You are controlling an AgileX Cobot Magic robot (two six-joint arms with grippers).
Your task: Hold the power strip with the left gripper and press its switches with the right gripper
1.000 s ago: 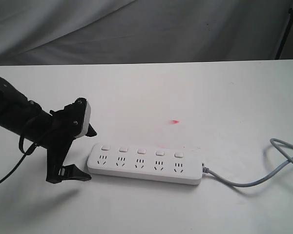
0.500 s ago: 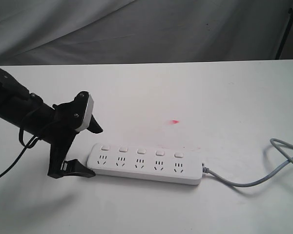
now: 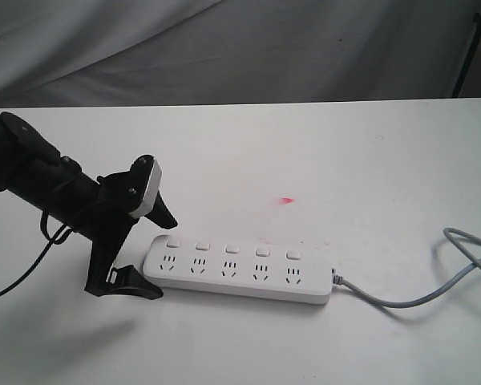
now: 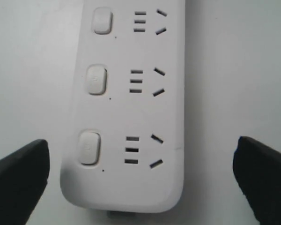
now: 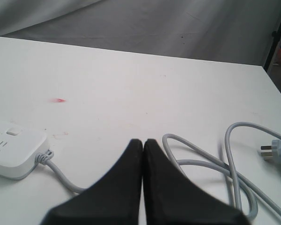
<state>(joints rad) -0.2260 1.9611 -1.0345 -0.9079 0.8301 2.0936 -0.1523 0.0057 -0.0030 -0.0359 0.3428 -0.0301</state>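
Observation:
The white power strip (image 3: 239, 271) lies flat on the table, its row of five square switches (image 3: 232, 249) along the far side and its grey cable (image 3: 421, 297) leaving at the right. My left gripper (image 3: 159, 255) is open at the strip's left end, one finger beyond it and one in front. In the left wrist view the power strip (image 4: 131, 108) runs between the fingers (image 4: 18, 178), with white table showing on both sides, and three switches (image 4: 90, 148) show. My right gripper (image 5: 143, 141) is shut on nothing, hanging over the looped cable (image 5: 196, 164); it is out of the exterior view.
The cable's grey plug (image 5: 274, 151) lies at the table's right side. A small red mark (image 3: 286, 200) sits on the table behind the strip. Grey cloth (image 3: 224, 48) hangs behind the table's far edge, and a black stand leg (image 3: 467, 48) rises at the far right.
My left gripper has moved right and a little forward, from beside the strip's left end to straddling it. The strip and cable have not moved.

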